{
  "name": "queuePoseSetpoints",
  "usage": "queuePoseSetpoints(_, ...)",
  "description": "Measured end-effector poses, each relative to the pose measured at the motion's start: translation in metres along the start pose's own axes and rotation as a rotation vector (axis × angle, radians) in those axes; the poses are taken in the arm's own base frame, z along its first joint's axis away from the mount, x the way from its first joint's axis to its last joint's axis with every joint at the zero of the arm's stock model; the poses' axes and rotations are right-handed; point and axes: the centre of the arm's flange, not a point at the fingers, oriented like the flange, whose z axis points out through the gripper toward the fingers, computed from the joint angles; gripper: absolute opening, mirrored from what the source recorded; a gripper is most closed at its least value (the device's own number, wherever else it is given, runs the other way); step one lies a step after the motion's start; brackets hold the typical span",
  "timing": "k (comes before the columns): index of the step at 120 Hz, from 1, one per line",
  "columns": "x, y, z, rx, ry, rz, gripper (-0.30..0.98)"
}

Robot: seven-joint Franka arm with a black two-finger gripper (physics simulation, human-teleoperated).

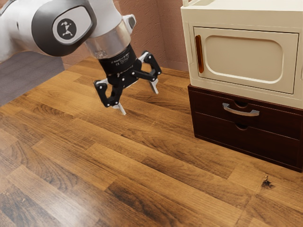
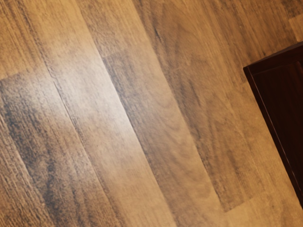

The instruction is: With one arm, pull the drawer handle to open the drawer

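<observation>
Brown wood-plank tabletop (image 1: 142,161) runs under everything; white-and-black robot arm (image 1: 106,21) comes in from the exterior view's upper left, hand angled down; cream box-shaped cabinet (image 1: 246,54) at the exterior view's right, door closed, on top of a dark brown wooden two-drawer chest (image 1: 208,125); a corner of that chest also shows in the wrist view, rest there is planks.

Black two-finger gripper (image 1: 140,102) over the far part of the table, to the exterior view's left of the chest; fingers spread wide, tips well apart, nothing between them; no contact with the chest.

Target is the curved silver metal handle (image 1: 241,111), on the front of the upper drawer (image 1: 277,122); drawer looks flush, so closed; a slim orange-brown handle (image 1: 200,54) on the cream door is a different part, leave it.

Step in hand reads as approach, grasp not made; next move: carry the gripper toward the exterior view's right and round to the drawer front, line the fingers up either side of the silver bar, close, then pull straight out; bar is thin, so poor alignment could slip or knock the front.
</observation>
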Motion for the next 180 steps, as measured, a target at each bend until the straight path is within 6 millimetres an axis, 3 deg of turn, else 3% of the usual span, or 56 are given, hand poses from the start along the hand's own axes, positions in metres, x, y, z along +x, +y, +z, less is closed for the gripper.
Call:
queuePoseSetpoints(44,-0.054,0.037,0.02,-0.141,-0.003,-0.041,0.69)
queuePoseSetpoints(74,-0.086,0.055,0.052,-0.157,-0.029,-0.042,0.69)
queuePoseSetpoints(90,-0.076,0.055,0.067,-0.157,-0.027,-0.081,0.69)
queuePoseSetpoints(122,-0.021,0.056,0.094,-0.181,-0.01,-0.198,0.68)
queuePoseSetpoints(150,-0.035,0.064,0.096,-0.213,-0.016,-0.192,0.68)
queuePoseSetpoints(180,-0.037,0.079,0.12,-0.214,-0.031,-0.196,0.67)
